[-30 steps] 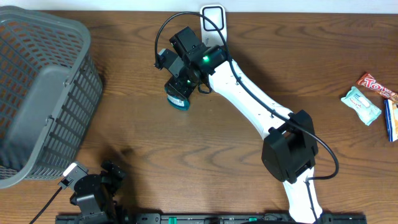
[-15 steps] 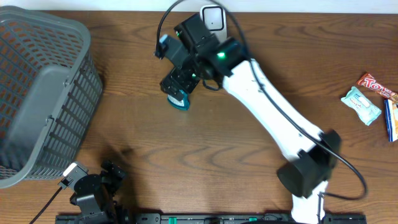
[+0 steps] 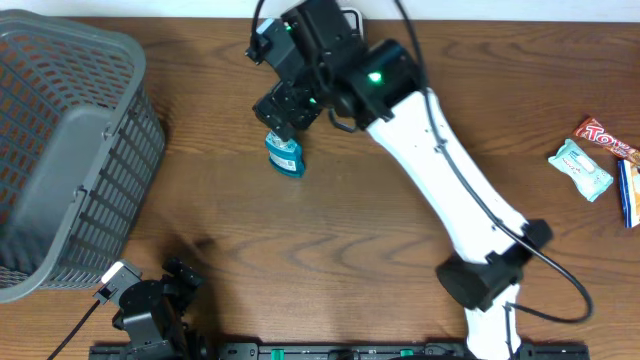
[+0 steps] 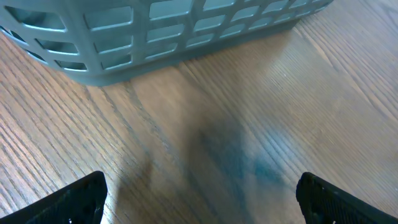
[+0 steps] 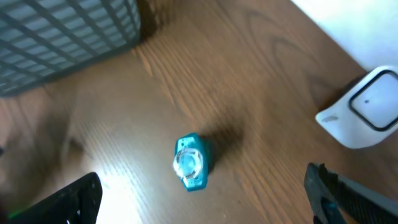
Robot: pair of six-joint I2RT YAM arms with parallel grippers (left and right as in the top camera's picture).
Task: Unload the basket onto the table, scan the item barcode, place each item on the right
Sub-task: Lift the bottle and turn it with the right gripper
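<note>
My right gripper [image 3: 283, 118] and left gripper [image 4: 199, 199] both spread, empty; teal item [image 5: 190, 160] stands upright under the right: I'd drop centred, clamp squarely, then face it to scanner [image 5: 367, 106] at its 2 o'clock.

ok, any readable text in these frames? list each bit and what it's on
"Tow…": white letters on the red candy bar; the rest is unreadable.
Print on the pale teal packet: too small to read.
Print on the blue pack at the edge: too small to read.
No legible label on the teal bottle.
No text visible on the scanner.
</note>
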